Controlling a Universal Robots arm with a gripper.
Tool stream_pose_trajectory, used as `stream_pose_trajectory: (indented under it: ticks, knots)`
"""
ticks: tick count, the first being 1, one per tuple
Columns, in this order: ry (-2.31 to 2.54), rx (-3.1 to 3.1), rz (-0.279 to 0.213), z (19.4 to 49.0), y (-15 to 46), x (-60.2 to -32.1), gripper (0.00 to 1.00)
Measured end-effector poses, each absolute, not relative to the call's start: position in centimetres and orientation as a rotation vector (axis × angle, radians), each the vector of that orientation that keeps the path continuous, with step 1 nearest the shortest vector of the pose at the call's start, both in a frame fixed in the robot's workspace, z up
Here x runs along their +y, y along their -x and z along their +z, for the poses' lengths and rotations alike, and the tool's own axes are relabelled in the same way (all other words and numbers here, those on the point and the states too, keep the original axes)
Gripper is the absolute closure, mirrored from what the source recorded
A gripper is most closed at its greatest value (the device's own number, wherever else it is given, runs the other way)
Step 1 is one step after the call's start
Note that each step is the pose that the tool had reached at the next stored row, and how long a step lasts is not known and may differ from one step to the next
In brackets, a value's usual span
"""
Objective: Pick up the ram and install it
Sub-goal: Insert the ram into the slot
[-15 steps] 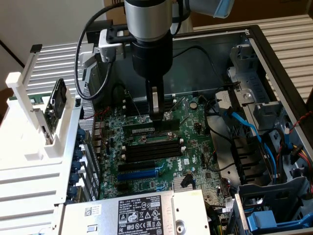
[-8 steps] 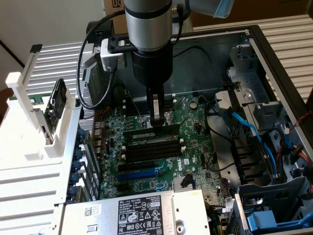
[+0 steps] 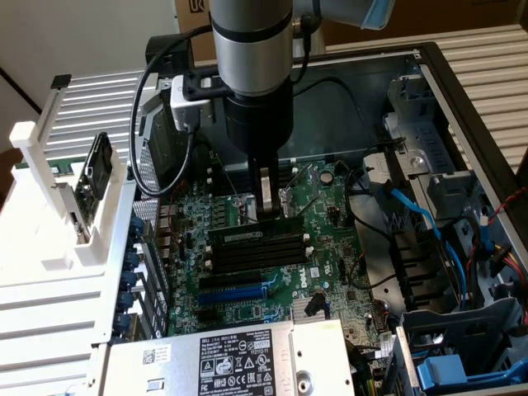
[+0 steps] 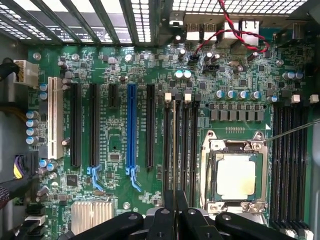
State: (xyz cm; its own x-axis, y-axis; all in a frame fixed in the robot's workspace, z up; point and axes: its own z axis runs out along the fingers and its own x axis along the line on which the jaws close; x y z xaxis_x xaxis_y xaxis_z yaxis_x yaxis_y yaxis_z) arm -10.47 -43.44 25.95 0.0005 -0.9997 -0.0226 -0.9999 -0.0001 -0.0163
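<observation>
The blue expansion slot (image 3: 235,293) lies at seven o'clock of the gripper (image 3: 266,211), which is clenched on the ram (image 3: 239,234). Pickup is done. The ram stands edge-down on the memory slots (image 3: 256,254), along their twelve o'clock side. Whether it is fully seated I cannot tell.

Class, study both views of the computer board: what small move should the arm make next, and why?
Probably a gentle push straight down. The pincer is shut on the memory stick, which stands on edge at the end of the row of black slots, seemingly lined up; whether it has clicked in cannot be told.
</observation>
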Motion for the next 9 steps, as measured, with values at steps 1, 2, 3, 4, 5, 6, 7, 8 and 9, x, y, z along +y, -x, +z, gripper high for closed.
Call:
stream_pose_trajectory:
  ticks: [1,2,3,4,5,6,7,8,9]
  knots:
    - [2.203,2.201,0.007,25.95,10.48,-43.44,0.88]
    - [2.204,2.201,0.007,25.95,10.48,-43.45,0.88]
    - [2.204,2.201,0.007,25.95,10.48,-43.47,0.88]
    - [2.204,2.201,0.008,25.93,10.47,-43.49,0.88]
    - [2.204,2.201,0.008,25.86,10.47,-43.48,0.88]
    - [2.204,2.201,0.008,25.79,10.48,-43.49,0.88]
    - [2.204,2.201,0.008,25.69,10.47,-43.49,0.88]
    - [2.204,2.201,0.008,25.60,10.48,-43.49,0.88]
    - [2.204,2.201,0.008,25.50,10.47,-43.49,0.88]
